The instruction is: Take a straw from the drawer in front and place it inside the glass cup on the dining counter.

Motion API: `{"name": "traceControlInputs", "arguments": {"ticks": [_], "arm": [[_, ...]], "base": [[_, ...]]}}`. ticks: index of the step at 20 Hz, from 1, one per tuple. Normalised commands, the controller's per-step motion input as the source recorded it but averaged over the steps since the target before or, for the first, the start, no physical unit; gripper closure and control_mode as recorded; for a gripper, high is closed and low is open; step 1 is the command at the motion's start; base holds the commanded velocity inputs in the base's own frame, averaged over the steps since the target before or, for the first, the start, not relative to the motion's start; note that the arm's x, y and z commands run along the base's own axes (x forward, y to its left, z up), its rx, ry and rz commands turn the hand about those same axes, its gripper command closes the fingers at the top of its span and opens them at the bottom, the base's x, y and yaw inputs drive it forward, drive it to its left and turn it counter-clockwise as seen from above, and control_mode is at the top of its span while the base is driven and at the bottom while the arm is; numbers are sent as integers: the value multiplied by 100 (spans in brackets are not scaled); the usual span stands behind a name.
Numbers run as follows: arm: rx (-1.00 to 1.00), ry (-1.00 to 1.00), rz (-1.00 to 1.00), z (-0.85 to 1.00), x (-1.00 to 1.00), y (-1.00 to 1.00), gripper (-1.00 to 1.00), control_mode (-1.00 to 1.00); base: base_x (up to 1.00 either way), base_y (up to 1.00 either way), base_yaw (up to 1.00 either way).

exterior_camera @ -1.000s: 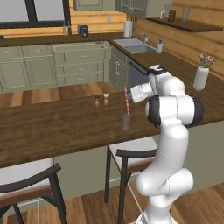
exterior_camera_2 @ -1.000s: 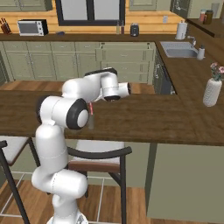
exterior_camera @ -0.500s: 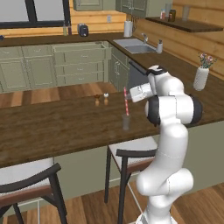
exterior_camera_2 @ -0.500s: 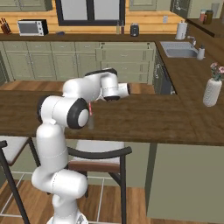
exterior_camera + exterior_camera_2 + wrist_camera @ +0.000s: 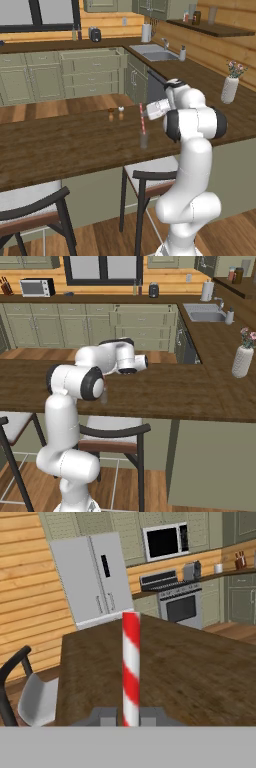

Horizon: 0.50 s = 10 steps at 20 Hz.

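Straw (image 5: 142, 119) held upright, pinched tight in the closed pincer (image 5: 130, 717), lower end hanging just above the glass cup (image 5: 144, 139) on the dining tabletop (image 5: 60, 145), evidently lined up for a straight drop in. Shakers (image 5: 115, 115) at ten o'clock from the cup. Drawer (image 5: 93, 59) open beyond, at twelve.

Around the glass cup (image 5: 144, 139) the dark wood surface (image 5: 60, 145) lies bare on its left, near and right sides, leaving open room to pass there. Beyond the cup, the two small shakers (image 5: 115, 114) stand apart from it toward the far edge, and the straw (image 5: 141, 118) rises upright over the cup's mouth. Below the near edge, two stools (image 5: 145, 185) stand tucked against the base, and a white vase (image 5: 229, 89) stands well off to the right.
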Motion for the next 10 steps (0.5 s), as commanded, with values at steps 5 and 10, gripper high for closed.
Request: {"name": "traceControlInputs", "arguments": {"ticks": [5,10], "arm": [[0,0,0,-29,8,0,100,-100],[0,0,0,-27,0,0,100,-100]], "base": [[0,0,0],[0,0,0]]}}
